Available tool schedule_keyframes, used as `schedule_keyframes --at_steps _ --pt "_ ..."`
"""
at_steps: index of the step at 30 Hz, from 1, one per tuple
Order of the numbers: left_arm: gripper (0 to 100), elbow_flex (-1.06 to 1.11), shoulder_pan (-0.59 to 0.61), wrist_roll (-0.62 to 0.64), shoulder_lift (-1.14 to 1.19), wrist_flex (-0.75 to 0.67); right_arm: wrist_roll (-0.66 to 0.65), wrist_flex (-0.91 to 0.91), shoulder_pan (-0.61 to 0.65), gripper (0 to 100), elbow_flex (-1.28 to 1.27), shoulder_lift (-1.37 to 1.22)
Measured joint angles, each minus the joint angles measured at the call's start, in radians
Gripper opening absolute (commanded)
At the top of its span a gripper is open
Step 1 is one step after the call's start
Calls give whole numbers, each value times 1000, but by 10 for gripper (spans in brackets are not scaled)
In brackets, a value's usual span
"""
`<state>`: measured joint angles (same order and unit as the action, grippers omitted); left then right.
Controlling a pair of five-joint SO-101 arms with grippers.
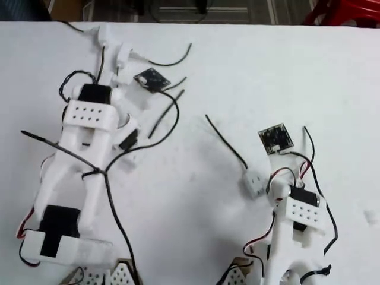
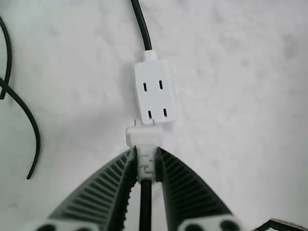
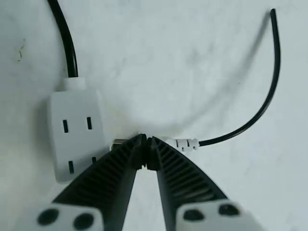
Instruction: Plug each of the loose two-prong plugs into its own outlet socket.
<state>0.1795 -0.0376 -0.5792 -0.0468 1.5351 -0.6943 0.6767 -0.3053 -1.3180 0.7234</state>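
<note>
My left gripper [image 2: 144, 161] is shut on a white two-prong plug [image 2: 143, 137]. The plug's prongs meet the near edge of a white outlet block [image 2: 154, 96], whose black cord runs away from me. My right gripper [image 3: 145, 147] is shut, with its tips resting over a second white plug [image 3: 180, 143] that lies crosswise on the table. That plug's metal prongs point at another white outlet block [image 3: 74, 130] right beside it. In the high view this outlet block [image 1: 254, 183] lies just left of the right arm [image 1: 300, 214].
The white table [image 1: 237, 77] holds loose black cords [image 1: 169, 110] beside the left arm [image 1: 89, 119]. The right plug's cord [image 3: 269, 91] curls away to one side. Another black cord [image 2: 31, 125] lies off to the side of the left gripper.
</note>
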Motion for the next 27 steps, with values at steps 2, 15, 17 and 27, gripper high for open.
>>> schedule_keyframes --at_steps 2,15,17,27 --pt "24 31 0 0 0 -31 0 0 0 19 0 0" --pt "24 135 0 0 0 -129 0 0 0 19 0 0" --pt "24 135 0 0 0 -133 0 0 0 19 0 0" --pt "24 135 -5 46 0 -133 0 0 0 19 0 0"
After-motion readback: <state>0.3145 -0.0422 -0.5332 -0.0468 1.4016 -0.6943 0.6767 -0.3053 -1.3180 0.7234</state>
